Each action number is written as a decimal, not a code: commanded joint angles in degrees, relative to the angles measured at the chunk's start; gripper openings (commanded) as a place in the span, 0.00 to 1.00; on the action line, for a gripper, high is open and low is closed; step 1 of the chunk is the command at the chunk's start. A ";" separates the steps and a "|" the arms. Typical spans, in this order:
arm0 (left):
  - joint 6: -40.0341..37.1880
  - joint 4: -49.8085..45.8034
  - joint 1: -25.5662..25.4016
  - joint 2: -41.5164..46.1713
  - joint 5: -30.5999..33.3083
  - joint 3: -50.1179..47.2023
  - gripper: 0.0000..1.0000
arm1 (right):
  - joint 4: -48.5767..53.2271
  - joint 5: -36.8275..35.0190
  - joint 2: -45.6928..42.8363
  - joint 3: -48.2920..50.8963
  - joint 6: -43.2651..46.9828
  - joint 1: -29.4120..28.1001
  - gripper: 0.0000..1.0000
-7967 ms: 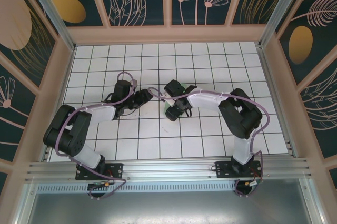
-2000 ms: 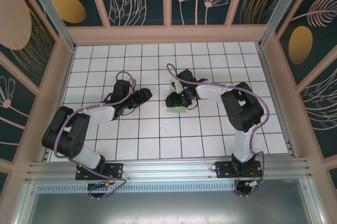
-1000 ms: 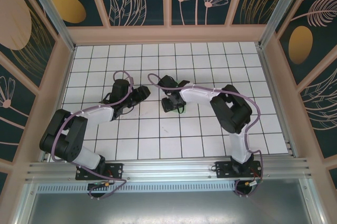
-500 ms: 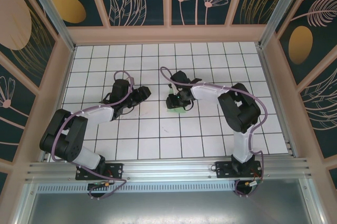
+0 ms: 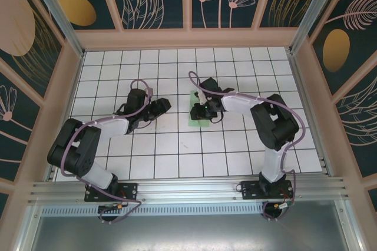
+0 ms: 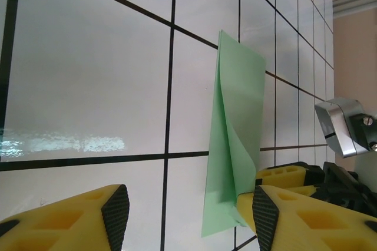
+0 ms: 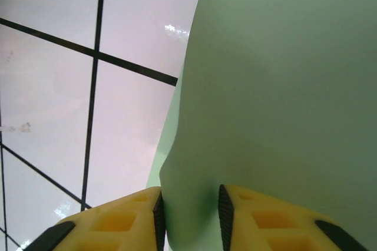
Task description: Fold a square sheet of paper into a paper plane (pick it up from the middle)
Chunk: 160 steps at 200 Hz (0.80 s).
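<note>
The square sheet of paper (image 5: 198,122) is pale green and lies folded into a narrow strip on the white tiles near the table's middle. In the left wrist view the paper (image 6: 238,109) shows a long crease and a loose flap curling up at its near end. My right gripper (image 5: 204,110) sits over it, and in the right wrist view it (image 7: 189,211) is part open around a raised fold of the paper (image 7: 283,80). Left of the paper, my left gripper (image 5: 165,105) stands open and empty (image 6: 188,210).
The white tiled floor (image 5: 177,157) is walled by a tan frame (image 5: 188,38) at the back and sides. A yellow finger of the right gripper (image 6: 283,175) and its metal part (image 6: 344,124) lie close to my left gripper's right finger.
The right gripper has shifted slightly toward the back over the paper and its jaws have narrowed around the fold. The left arm has barely moved.
</note>
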<state>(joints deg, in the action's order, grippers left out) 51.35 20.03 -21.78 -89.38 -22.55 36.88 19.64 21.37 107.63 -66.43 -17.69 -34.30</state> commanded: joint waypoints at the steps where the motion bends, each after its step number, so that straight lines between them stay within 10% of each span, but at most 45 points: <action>1: 0.32 2.12 0.07 -0.42 -1.48 1.46 0.61 | -0.93 2.78 -3.39 1.40 -0.76 1.00 0.30; 160: 14.48 10.47 -6.63 -22.59 -7.29 20.35 0.61 | -5.56 8.55 -6.20 6.79 0.66 4.68 0.30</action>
<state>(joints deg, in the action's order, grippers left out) 62.35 27.38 -27.53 -109.21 -28.32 54.00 15.99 28.45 103.63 -60.90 -17.96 -30.06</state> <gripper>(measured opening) 0.610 0.294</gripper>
